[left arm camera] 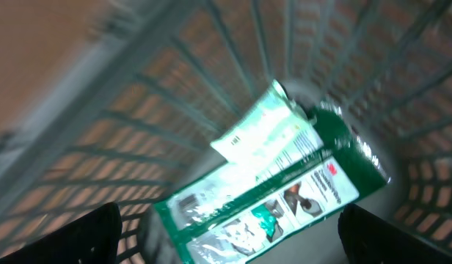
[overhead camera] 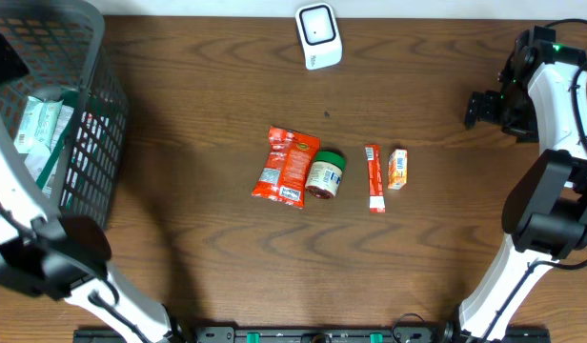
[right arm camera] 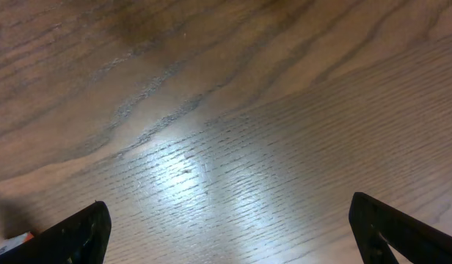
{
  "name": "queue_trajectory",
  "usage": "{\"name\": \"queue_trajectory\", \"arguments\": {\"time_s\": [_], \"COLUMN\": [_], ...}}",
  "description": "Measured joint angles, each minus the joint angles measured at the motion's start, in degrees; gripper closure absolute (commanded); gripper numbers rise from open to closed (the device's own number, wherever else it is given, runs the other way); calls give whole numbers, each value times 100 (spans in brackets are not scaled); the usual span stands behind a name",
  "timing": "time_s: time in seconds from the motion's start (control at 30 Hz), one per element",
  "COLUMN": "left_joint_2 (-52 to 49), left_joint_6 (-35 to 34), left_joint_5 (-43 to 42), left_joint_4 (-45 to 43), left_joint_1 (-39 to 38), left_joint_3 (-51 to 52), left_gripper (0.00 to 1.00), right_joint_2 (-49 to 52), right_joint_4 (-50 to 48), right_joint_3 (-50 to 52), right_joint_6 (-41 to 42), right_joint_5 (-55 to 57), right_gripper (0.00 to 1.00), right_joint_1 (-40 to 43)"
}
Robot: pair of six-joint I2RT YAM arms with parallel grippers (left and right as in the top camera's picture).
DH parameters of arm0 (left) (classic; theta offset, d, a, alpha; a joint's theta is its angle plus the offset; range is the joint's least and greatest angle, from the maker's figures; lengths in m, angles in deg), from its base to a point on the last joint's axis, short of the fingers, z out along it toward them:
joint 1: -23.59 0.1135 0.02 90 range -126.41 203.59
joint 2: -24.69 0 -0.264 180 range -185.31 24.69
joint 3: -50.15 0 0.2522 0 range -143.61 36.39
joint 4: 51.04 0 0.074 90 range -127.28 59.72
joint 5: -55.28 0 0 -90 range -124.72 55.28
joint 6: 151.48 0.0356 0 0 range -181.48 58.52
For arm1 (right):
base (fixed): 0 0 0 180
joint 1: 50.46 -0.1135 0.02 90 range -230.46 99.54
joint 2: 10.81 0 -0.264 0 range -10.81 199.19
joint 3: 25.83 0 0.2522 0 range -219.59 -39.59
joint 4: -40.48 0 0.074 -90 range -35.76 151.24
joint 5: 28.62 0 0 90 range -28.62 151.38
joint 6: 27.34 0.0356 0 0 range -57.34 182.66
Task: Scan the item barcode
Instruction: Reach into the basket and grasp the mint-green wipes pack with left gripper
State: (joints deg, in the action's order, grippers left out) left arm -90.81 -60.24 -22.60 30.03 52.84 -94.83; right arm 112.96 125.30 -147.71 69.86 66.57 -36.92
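Observation:
A green-and-white packet (left arm camera: 270,176) lies tilted inside the grey wire basket (left arm camera: 123,110), its printed side up. My left gripper (left arm camera: 230,220) hangs open above it, one finger at each side and neither touching it. From overhead, green-and-white packets (overhead camera: 41,133) show in the basket (overhead camera: 111,67) at the table's left edge. The white barcode scanner (overhead camera: 318,35) stands at the back centre. My right gripper (overhead camera: 479,108) is open over bare wood at the far right; in its wrist view the gripper (right arm camera: 230,205) has nothing between its fingers.
In the table's middle lie a red snack bag (overhead camera: 286,166), a green-lidded jar (overhead camera: 325,173), a thin red stick pack (overhead camera: 374,177) and a small orange box (overhead camera: 397,169). The left arm's base link (overhead camera: 55,262) crosses the front left corner.

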Motion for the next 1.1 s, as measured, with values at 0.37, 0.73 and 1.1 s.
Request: {"name": "queue_trajectory", "arguments": {"time_s": [0.37, 0.73, 1.1], "left_joint_2": [-1504, -2118, -2221], "left_joint_6": [846, 1276, 1453], "left_joint_5": [-837, -852, -739], "left_joint_4": [-444, -925, -1235], "left_joint_1": [92, 92, 92], "left_joint_3": [4, 7, 15], "left_gripper": [9, 20, 21], "right_joint_2": [0, 0, 0], "right_joint_4": [-2, -2, 0], "right_joint_3": [0, 0, 0], "right_joint_6": [0, 0, 0], "right_joint_5": [0, 2, 0], "right_gripper": [1, 1, 1], "right_joint_1": [0, 0, 0]}}
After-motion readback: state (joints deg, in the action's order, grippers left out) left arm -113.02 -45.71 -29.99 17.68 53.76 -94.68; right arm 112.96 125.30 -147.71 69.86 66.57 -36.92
